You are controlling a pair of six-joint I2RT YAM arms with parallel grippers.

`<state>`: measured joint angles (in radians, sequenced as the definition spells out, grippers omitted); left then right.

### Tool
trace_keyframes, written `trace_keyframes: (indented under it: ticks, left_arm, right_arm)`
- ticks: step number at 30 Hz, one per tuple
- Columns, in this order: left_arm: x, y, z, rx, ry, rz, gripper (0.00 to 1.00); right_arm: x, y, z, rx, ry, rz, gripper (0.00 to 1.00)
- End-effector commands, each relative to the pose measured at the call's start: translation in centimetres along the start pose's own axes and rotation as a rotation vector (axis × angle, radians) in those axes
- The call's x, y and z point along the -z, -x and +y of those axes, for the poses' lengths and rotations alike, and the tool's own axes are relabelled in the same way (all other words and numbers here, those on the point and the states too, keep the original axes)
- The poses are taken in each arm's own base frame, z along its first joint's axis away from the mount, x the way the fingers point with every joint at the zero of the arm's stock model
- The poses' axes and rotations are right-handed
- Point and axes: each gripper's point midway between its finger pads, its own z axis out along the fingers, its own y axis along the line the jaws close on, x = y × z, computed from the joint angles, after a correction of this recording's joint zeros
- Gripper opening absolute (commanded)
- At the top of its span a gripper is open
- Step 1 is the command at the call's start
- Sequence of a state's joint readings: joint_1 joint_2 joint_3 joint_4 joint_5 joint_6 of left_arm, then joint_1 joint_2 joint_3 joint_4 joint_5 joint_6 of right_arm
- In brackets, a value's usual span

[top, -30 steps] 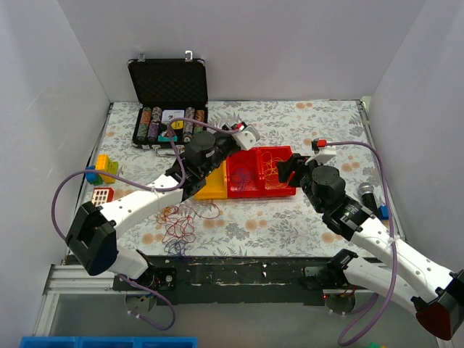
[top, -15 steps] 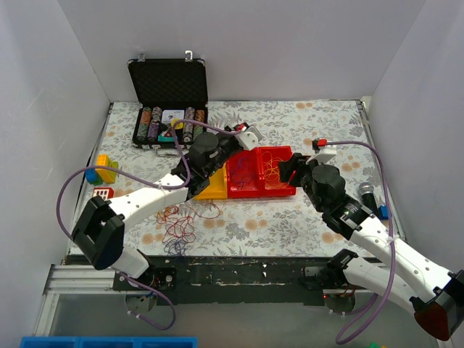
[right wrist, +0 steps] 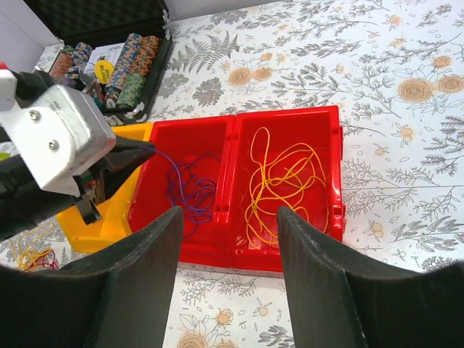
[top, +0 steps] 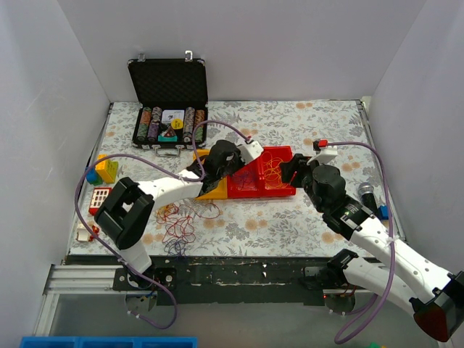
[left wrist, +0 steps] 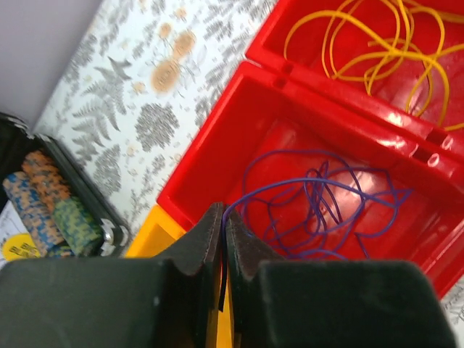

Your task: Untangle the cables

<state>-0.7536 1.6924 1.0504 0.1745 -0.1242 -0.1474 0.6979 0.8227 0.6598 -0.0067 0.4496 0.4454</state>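
My left gripper (left wrist: 223, 217) is shut on the end of a thin purple cable (left wrist: 319, 199), whose loops lie in the left red bin (left wrist: 210, 145). From above, this gripper (top: 233, 165) is at that bin's left edge, by the yellow bin (top: 212, 190). A yellow cable (right wrist: 279, 181) lies in the right red bin (right wrist: 337, 167). The tangle of red, orange and dark cables (top: 181, 223) lies on the cloth near the front left. My right gripper (right wrist: 228, 217) is open and empty, above the front of the red bins; from above it (top: 296, 168) is at their right end.
An open black case of poker chips (top: 168, 101) stands at the back left. Toy blocks (top: 105, 168) and a red grid toy (top: 101, 196) lie at the left edge. A dark cylinder (top: 367, 192) and a blue piece (top: 382, 212) lie at the right edge.
My left arm has come down, and its gripper has moved lower, to the left red bin. The right arm has hardly moved.
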Motion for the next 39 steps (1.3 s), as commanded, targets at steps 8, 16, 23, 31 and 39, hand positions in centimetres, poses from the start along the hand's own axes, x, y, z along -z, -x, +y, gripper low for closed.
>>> trace_keyframes:
  ticks: [8,16,23,31,39]
  left_arm:
    - [0.5,-1.7,-2.0,0.094,-0.124,0.137,0.44]
    - [3.5,1.6,0.3,0.145,-0.152,0.120,0.66]
    - [9.4,3.8,2.9,0.169,-0.249,0.137,0.86]
    - [15.8,-1.1,8.5,0.242,-0.197,0.273,0.95]
    - [22.4,-13.2,8.6,0.291,-0.198,0.465,0.93]
  right_arm:
    - [0.5,1.6,-0.1,-0.029,-0.003,-0.049,0.62]
    - [0.2,1.0,0.0,-0.025,-0.002,-0.015,0.62]
    - [-0.3,0.9,0.9,-0.031,0.029,0.005,0.62]
    - [-1.3,-0.6,3.6,-0.041,0.146,0.070,0.63]
    - [-2.1,-5.5,9.8,0.048,0.289,0.185,0.68]
